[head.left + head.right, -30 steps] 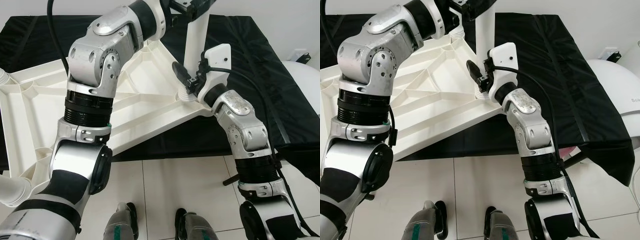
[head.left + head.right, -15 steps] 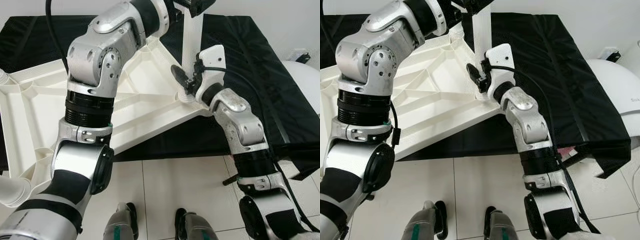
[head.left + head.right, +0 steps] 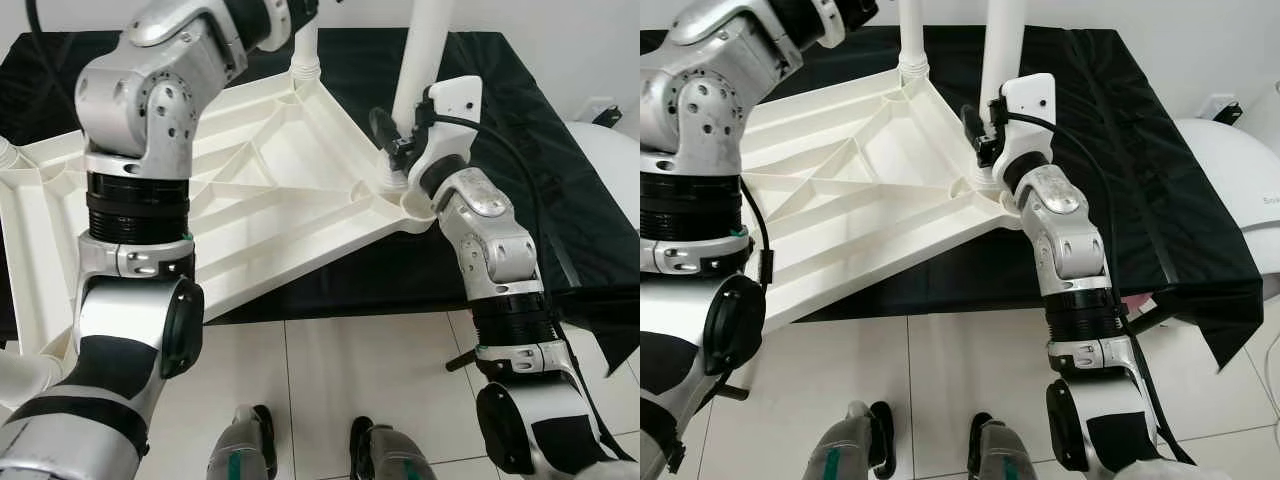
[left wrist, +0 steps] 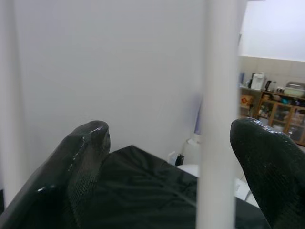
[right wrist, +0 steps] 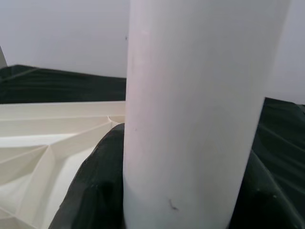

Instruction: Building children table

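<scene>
My right tool (image 3: 390,150) clamps the upright leg (image 3: 420,60) at the tabletop (image 3: 270,190) corner; left tool (image 4: 167,157) open, unloaded.

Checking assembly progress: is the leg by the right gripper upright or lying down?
Upright: the leg is held at the tabletop's corner, right gripper closed around its base.

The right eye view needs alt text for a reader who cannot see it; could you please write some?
The right gripper grips the base of an upright white table leg at the corner of an upside-down white tabletop lying on a black cloth. A second leg stands at the far corner, and the left arm reaches up past it.
</scene>
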Robot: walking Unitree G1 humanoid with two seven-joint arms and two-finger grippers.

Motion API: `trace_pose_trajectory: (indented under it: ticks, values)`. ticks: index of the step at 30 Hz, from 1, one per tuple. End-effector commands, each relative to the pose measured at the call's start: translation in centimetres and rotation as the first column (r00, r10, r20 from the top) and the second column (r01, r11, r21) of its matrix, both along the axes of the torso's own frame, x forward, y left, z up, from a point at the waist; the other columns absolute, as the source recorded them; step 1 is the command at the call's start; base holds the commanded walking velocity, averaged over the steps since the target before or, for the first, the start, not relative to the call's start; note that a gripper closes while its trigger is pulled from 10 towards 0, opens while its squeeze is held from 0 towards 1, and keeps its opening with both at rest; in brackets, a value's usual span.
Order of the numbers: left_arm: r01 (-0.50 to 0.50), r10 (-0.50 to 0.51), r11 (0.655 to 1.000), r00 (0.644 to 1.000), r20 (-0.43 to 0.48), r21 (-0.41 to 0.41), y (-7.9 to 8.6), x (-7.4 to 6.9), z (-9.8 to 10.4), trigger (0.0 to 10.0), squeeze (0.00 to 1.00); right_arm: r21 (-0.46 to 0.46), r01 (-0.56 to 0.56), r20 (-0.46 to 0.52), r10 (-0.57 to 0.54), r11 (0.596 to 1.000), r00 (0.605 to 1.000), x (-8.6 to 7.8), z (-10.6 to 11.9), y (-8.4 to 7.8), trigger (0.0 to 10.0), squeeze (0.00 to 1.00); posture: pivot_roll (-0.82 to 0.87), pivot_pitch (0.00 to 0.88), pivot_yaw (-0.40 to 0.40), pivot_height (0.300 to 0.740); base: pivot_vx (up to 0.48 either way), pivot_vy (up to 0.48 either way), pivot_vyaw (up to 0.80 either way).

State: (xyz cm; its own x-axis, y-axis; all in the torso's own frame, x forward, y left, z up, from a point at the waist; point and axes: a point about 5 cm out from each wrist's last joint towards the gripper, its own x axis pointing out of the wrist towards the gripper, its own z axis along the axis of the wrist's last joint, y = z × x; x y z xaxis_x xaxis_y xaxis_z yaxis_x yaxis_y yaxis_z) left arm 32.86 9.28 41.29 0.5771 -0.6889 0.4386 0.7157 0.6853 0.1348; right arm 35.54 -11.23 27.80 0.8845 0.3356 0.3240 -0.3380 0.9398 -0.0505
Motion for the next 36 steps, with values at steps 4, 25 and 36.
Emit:
trace_pose_trajectory:
  ticks: [4, 25, 36]
  values:
    - [-0.075, 0.080, 0.994, 0.995, -0.057, 0.080, 0.7, 1.7, -1.9, 10.0, 0.00, 0.015, -0.108, 0.059, 0.107, 0.994, 0.992, -0.9, 0.6, 0.5, 10.0, 0.00, -0.07, 0.175, -0.027, 0.740, 0.000, 0.000, 0.00]
    - [-0.171, 0.169, 0.941, 0.985, 0.033, 0.291, -1.4, 2.7, -3.2, 10.0, 0.00, -0.042, -0.394, -0.037, 0.393, 0.918, 0.919, -2.0, -1.4, 2.7, 10.0, 0.00, -0.06, 0.175, -0.038, 0.740, 0.000, 0.000, 0.00]
    - [-0.129, 0.104, 0.954, 0.989, 0.106, 0.271, -2.6, 1.4, -1.4, 10.0, 0.00, -0.047, -0.403, -0.063, 0.400, 0.914, 0.914, -1.7, -1.8, 2.7, 10.0, 0.00, -0.05, 0.174, -0.040, 0.740, 0.000, 0.000, 0.00]
